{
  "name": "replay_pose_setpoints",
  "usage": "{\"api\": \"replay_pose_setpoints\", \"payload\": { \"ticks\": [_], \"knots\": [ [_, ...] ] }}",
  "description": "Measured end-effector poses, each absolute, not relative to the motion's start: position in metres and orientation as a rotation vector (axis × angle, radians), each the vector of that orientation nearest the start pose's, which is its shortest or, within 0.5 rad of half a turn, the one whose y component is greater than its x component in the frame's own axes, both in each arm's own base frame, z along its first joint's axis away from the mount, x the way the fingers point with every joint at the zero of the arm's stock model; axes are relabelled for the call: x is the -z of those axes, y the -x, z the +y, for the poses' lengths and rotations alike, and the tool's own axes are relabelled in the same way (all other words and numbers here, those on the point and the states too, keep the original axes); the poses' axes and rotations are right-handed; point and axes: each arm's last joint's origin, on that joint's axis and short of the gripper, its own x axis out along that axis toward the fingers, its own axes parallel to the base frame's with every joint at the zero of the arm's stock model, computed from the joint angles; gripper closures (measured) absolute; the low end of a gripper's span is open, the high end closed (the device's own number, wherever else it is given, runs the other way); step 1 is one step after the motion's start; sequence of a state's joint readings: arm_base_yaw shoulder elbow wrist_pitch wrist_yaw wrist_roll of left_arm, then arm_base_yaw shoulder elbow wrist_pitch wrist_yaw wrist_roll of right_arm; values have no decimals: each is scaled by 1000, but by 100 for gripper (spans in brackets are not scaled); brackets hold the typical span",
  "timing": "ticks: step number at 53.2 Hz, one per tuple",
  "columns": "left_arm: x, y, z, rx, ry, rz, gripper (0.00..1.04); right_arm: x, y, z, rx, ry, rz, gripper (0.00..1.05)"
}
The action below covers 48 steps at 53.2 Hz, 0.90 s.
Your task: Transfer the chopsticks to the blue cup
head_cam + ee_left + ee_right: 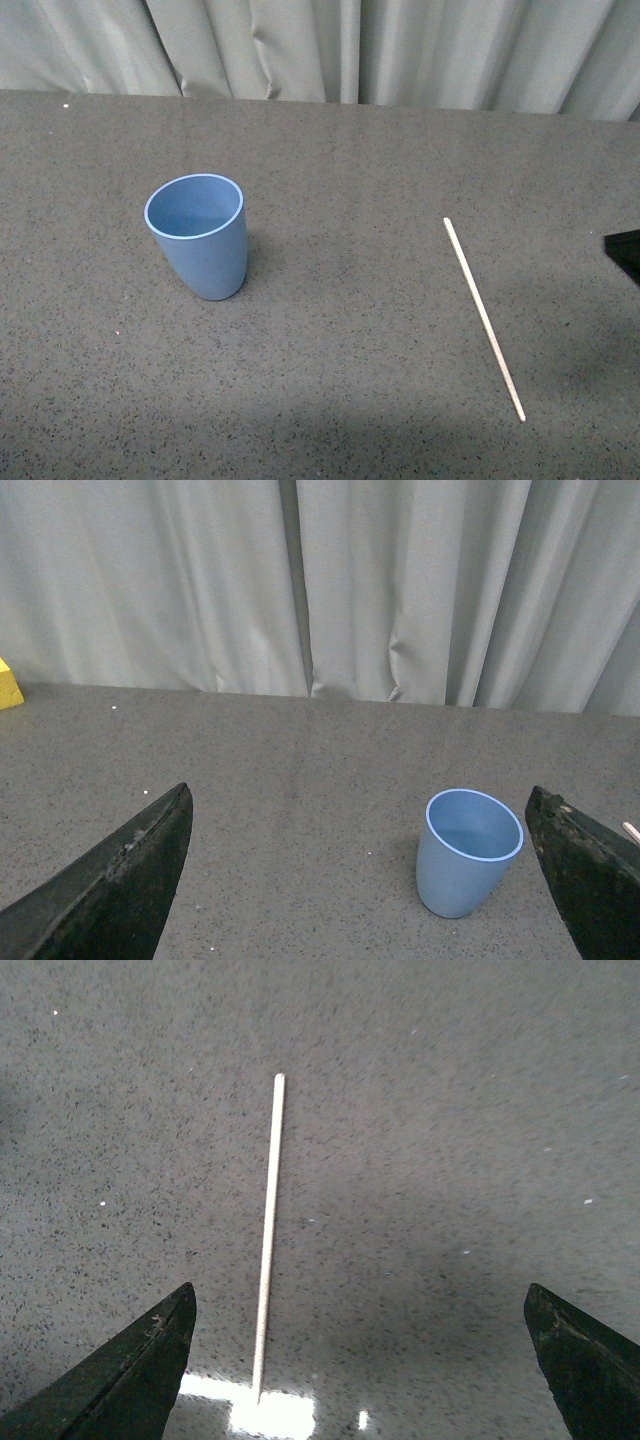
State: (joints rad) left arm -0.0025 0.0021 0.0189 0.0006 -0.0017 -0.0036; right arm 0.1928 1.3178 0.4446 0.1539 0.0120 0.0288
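The blue cup (200, 240) stands upright and empty on the dark speckled table, left of centre. The chopsticks (484, 318), one thin pale stick, lie flat on the table to the right, well apart from the cup. In the left wrist view my left gripper (360, 810) is open above the table, with the blue cup (466, 855) ahead of it near one finger (590, 880). My right gripper (360, 1295) hangs open above the chopsticks (267, 1240), which lie closer to one finger (130, 1380) than the other. Neither gripper holds anything.
A grey curtain (320, 50) hangs along the table's far edge. A yellow object (8, 685) shows at the edge of the left wrist view. A black shape (625, 255) juts in at the right edge of the front view.
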Motion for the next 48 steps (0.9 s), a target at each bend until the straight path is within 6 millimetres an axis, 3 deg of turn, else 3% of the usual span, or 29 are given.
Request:
{"api": "replay_pose_setpoints", "payload": {
  "ticks": [21,42,48],
  "knots": [
    [-170,-97,0,1,4,-17,7,-86,-307,83,-191,12,1071,9],
    [-170,-97,0,0,4,-17,7,-58,-342,109,-172,21,1195,9],
    [-170,-97,0,1,4,-17,7,-55,-347,113,-161,10,1212,23]
  ]
}}
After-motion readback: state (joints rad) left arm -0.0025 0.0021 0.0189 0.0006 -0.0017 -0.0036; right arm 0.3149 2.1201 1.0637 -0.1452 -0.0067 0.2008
